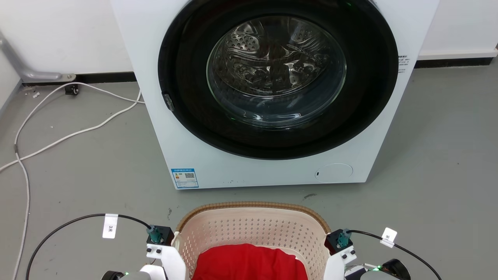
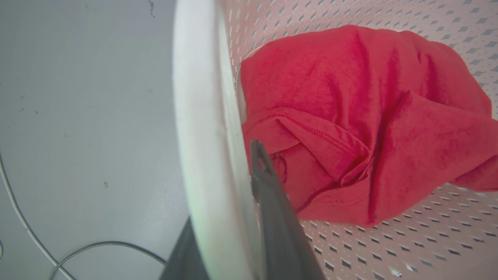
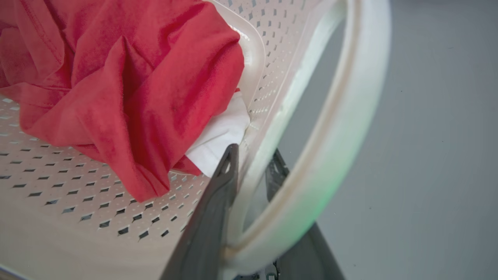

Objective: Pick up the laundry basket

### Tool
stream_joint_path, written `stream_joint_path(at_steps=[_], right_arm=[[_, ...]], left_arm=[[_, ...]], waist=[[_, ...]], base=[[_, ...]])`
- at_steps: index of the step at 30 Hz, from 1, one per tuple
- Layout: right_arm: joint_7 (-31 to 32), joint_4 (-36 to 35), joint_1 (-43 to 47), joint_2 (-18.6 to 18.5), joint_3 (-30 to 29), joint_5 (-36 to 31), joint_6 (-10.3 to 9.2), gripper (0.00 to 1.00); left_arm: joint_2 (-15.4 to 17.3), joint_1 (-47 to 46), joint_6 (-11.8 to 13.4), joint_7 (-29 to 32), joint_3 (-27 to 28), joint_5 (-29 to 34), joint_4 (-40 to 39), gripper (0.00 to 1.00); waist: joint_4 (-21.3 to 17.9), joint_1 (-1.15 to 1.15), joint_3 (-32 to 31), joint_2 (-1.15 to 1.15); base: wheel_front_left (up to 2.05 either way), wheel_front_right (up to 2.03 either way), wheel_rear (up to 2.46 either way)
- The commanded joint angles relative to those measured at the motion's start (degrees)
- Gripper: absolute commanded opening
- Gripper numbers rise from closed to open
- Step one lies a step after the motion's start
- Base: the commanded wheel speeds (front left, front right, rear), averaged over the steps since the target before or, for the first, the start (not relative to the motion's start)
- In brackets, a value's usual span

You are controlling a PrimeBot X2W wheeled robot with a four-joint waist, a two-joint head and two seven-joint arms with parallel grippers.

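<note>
The laundry basket (image 1: pixel 253 227), cream perforated plastic with a brown woven rim, sits on the floor in front of the washer, at the bottom of the head view. My two wrists flank its sides there. In the left wrist view my left gripper (image 2: pixel 227 210) straddles the white side handle (image 2: pixel 202 128), one finger (image 2: pixel 272 202) inside the basket and the other outside, mostly hidden. My right gripper (image 3: pixel 255 152) clamps the basket wall (image 3: pixel 268 77) beside the other handle (image 3: pixel 350 128), one finger (image 3: pixel 218 202) inside, one outside.
A red garment (image 1: pixel 249 262) lies in the basket over something white (image 3: pixel 218 140). The white washer (image 1: pixel 268 89) with its dark round door stands close ahead. White cables (image 1: pixel 58 136) trail over the grey floor at the left, where a grey metal stand leg with a caster stands by the wall.
</note>
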Motion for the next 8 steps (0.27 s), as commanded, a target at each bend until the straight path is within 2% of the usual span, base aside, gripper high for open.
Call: stream_joint_path(at_steps=[1, 8], right_arm=[[-0.4, 0.3, -0.1, -1.0, 0.3, 0.0, 0.15, 0.0], [-0.2, 0.3, 0.0, -1.0, 0.3, -0.1, 0.15, 0.0]], left_arm=[[0.9, -0.4, -0.2, -0.2, -0.2, -0.1, 0.2, 0.0], [1.0, -0.3, -0.2, -0.2, -0.4, -0.1, 0.2, 0.0]], waist=[[0.0, 0.0, 0.0, 0.0], [-0.2, 0.0, -0.1, 0.0]], base=[[0.0, 0.0, 0.0], [0.0, 0.0, 0.0]])
